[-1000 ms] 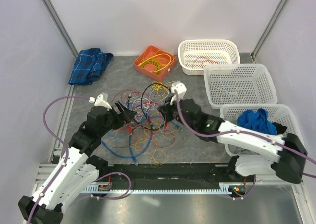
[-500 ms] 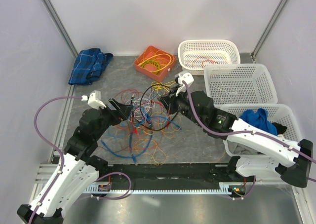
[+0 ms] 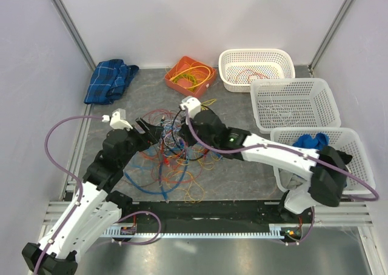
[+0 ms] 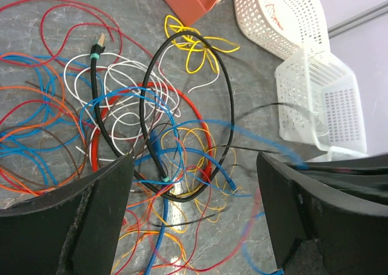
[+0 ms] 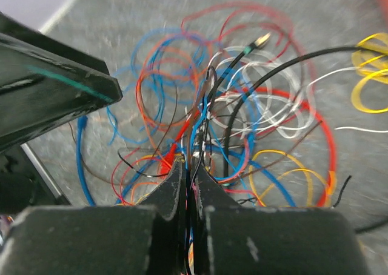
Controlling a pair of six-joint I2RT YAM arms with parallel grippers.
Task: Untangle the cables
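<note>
Grey counter [image 3: 242, 182] floors the walled cell, and from its near edge, at the bottom of the overhead view, both arms reach inward toward the middle. On the left arm, the left pincer [image 4: 195, 163] hangs released, jaws set wide, well above the cables [image 4: 163, 129] and gripping nothing. The right pincer [image 5: 189, 173] is clenched: its fingers press together on a few thin strands that rise out of the heap. These look blue, red and black, as far as the blur allows.

The cables lie as one loose tangle at centre-left of the overhead view, between the two pincers. A black loop [image 4: 230, 105] crosses white, red, blue and orange wires, and some yellow ones trail toward the top. Farther back, an orange tray [image 3: 180, 87] holds yellow wire. At the right stand three white baskets [image 3: 290, 82], the nearest holding a blue cloth [image 3: 310, 143] and the farthest a few wires. A second cloth [image 3: 109, 80] lies at upper left.

The step in hand looks like pulling pinched strands free of the knot. Next, I judge, the right arm should draw away slowly while the left pincer closes on the heap to pin it. Otherwise the whole tangle may ride along.
</note>
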